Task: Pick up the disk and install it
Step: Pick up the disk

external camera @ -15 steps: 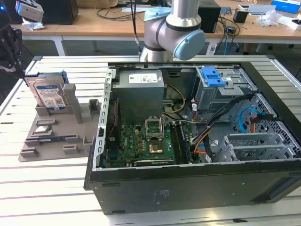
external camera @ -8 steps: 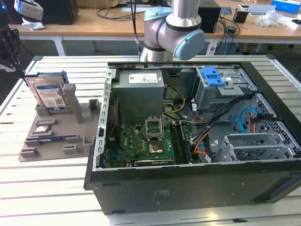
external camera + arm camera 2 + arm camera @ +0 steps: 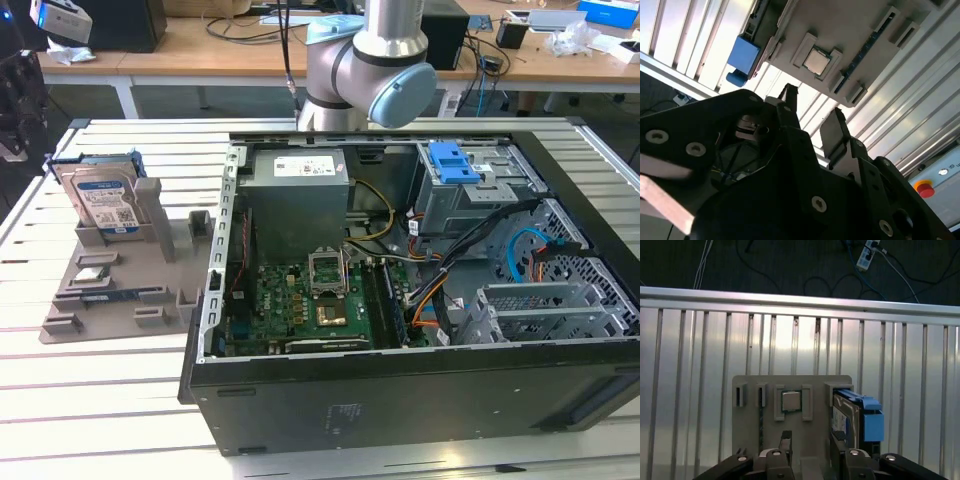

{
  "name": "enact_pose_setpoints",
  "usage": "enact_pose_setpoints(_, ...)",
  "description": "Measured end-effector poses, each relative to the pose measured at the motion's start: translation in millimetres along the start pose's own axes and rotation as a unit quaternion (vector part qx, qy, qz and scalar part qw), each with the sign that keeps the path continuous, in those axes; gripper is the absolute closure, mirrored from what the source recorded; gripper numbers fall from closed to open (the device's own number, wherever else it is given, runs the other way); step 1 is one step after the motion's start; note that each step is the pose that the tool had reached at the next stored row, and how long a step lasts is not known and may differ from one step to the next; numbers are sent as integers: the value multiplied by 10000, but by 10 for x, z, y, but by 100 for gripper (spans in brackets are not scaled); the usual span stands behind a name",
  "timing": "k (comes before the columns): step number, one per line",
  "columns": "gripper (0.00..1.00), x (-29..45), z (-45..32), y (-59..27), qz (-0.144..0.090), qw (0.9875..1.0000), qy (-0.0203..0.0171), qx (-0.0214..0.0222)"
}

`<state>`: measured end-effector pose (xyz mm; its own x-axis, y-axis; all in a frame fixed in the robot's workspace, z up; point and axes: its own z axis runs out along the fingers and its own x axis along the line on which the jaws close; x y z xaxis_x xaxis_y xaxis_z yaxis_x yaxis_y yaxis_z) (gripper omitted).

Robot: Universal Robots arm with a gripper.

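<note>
White slatted metal table (image 3: 120, 400) fills the scene, with wooden desks (image 3: 200, 50) and cables behind it. Taking up most of the table, toward the exterior view's right, a large black computer case (image 3: 400, 400) lies on its side with its panel off. Inside it are a grey metal power supply box (image 3: 297, 200), a green motherboard (image 3: 300, 300), bundled wires and a metal drive cage with a blue latch handle (image 3: 450, 160). A silver and pale blue robot arm (image 3: 370, 60) rises behind the case.

On the exterior view's left, just beside the case, sits a flat grey holder (image 3: 110, 300) with raised slots. The disk (image 3: 100, 205) stands upright on its edge in a slot at the back of this holder, label facing out, with blue side rails. In the first wrist view the disk (image 3: 846, 415) is seen from above, its blue side rail (image 3: 872, 420) sticking out past the holder's edge. A small square processor chip (image 3: 790, 401) lies flat in a slot next to it.

The black gripper (image 3: 810, 440) hangs above the holder, fingers spread apart with nothing between them. In the second wrist view the gripper (image 3: 812, 107) also shows an empty gap, clear of the disk.
</note>
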<state>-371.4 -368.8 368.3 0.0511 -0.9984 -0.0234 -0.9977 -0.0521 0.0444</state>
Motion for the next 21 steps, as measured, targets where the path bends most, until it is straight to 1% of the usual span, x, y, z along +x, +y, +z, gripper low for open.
enact_pose_setpoints(1,52,0,0,0,0,10000,0,0)
enact_pose_setpoints(3,52,-9,2,0,1,10000,0,0)
enact_pose_setpoints(5,52,-51,6,-3,-1,10000,0,0)
enact_pose_setpoints(8,52,-161,16,-11,-1,10000,0,0)
enact_pose_setpoints(9,52,-243,29,-18,0,10000,1,-1)
enact_pose_setpoints(11,52,-347,67,-33,-1,10000,1,-1)
enact_pose_setpoints(16,52,-473,100,-42,-1,10000,1,-1)
enact_pose_setpoints(18,52,-508,111,-43,0,10000,1,-1)
enact_pose_setpoints(20,52,-580,131,-49,0,10000,1,0)
enact_pose_setpoints(21,52,-600,140,-50,0,10000,1,0)
